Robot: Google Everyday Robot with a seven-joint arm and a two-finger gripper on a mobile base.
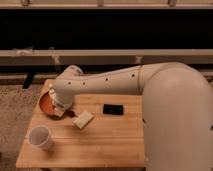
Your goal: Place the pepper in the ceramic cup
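The ceramic cup point(40, 137) is pale and handleless and stands upright near the front left corner of the wooden table point(110, 140). My gripper point(61, 108) hangs at the end of the long white arm point(115, 82), low over the right rim of the red-orange bowl point(45, 103). It is shut, and whether it holds anything I cannot tell. The pepper is in sight, just right of the gripper's end beside the bowl. The cup lies a short way in front of the gripper and to its left.
A tan rectangular block point(83, 120) lies just right of the gripper. A flat black rectangle point(113, 109) sits further right, mid-table. My arm's bulky white body point(175, 120) fills the right side. A railing and dark wall run behind the table.
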